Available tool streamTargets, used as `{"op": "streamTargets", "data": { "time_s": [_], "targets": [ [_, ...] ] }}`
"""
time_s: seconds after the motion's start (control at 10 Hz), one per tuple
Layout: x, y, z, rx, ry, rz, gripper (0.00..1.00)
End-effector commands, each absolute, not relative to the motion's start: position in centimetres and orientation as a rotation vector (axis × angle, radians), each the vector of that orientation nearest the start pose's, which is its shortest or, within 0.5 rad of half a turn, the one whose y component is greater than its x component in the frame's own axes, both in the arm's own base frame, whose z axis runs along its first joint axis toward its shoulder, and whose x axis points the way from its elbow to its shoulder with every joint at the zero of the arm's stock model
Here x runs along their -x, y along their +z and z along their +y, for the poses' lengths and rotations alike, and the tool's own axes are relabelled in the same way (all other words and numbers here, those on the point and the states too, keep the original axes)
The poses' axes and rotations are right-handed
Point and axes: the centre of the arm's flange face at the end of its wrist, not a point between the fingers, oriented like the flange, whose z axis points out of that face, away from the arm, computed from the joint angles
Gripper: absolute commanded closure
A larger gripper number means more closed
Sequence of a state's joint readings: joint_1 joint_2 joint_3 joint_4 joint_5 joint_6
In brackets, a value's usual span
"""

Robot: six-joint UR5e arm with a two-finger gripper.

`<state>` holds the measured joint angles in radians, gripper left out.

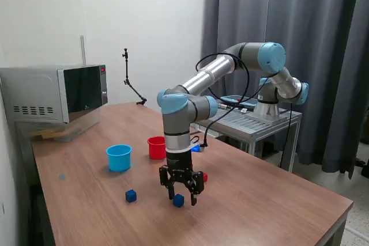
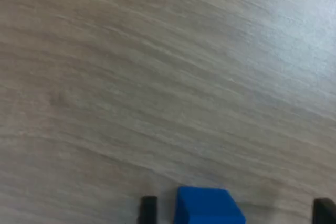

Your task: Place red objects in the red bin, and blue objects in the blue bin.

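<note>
Your black two-finger gripper (image 1: 181, 197) stands spread wide, fingers pointing down at the brown wooden table (image 1: 259, 200), straddling one small dark blue cube (image 1: 178, 200) without gripping it. In your wrist view that cube (image 2: 207, 205) sits nearer one fingertip (image 2: 148, 209). A second dark blue cube (image 1: 131, 196) lies near. One small red cube (image 1: 204, 177) shows behind your gripper. Light blue plastic cup (image 1: 119, 157) and red plastic cup (image 1: 156, 147) stand beyond.

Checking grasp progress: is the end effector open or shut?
Open: the end effector fingers straddle the blue cube with gaps visible either side.
</note>
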<state>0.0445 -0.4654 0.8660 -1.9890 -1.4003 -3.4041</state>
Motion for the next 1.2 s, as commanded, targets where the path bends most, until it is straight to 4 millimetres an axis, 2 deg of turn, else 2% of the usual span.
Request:
{"op": "streamTargets", "data": {
  "time_s": [0.0,0.4,0.6,0.9,1.1],
  "targets": [
    [83.5,10.4,-18.7,2.648,-0.149,1.936,1.00],
    [83.7,10.6,-18.5,2.637,-0.115,1.927,1.00],
    [83.8,11.8,-18.3,2.634,-0.078,1.927,1.00],
    [83.9,16.3,-17.9,2.652,0.002,1.938,1.00],
    [84.0,21.4,-17.0,2.672,0.092,1.965,1.00]
  ]
}}
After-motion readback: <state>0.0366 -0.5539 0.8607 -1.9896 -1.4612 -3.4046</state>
